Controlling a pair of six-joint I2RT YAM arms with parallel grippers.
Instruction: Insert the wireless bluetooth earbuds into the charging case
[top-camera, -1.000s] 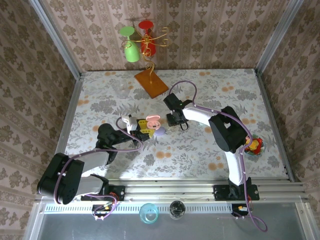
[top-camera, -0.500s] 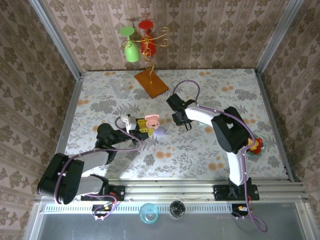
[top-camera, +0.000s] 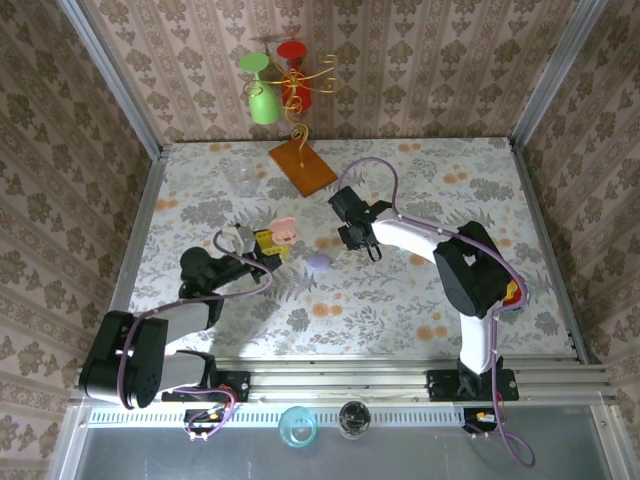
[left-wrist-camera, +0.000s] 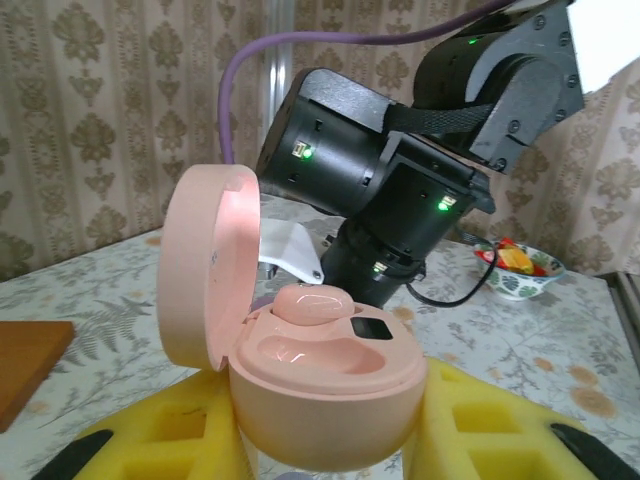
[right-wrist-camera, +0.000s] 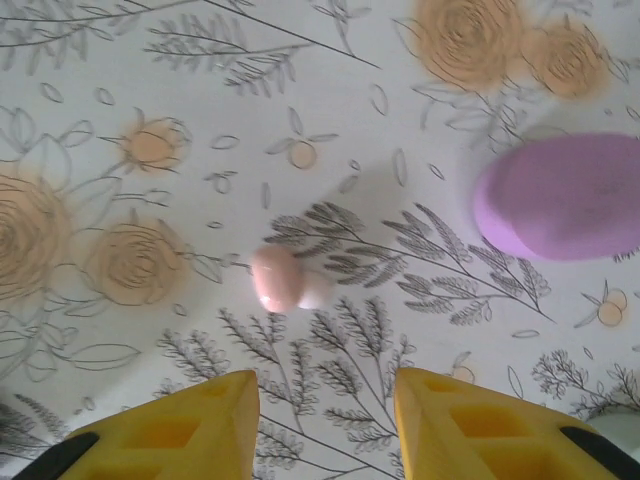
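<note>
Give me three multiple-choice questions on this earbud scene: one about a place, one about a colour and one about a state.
1. Where does the loose pink plastic earbud lie?
A. on the floral tablecloth
B. inside a case
C. on a shelf

2. What colour is the closed pebble-shaped plastic case lying near it?
A. green
B. lilac
C. yellow

3. How is the round pink plastic charging case in the left arm's jaws?
A. lid shut
B. lid open, with one seated pink bud
C. lid open, both seats empty

Answers:
1 A: it rests on the printed cloth below the right arm's jaws, which are open.
2 B: its shell is pale purple.
3 B: the lid is raised and one seat is filled, the other bare.
</note>
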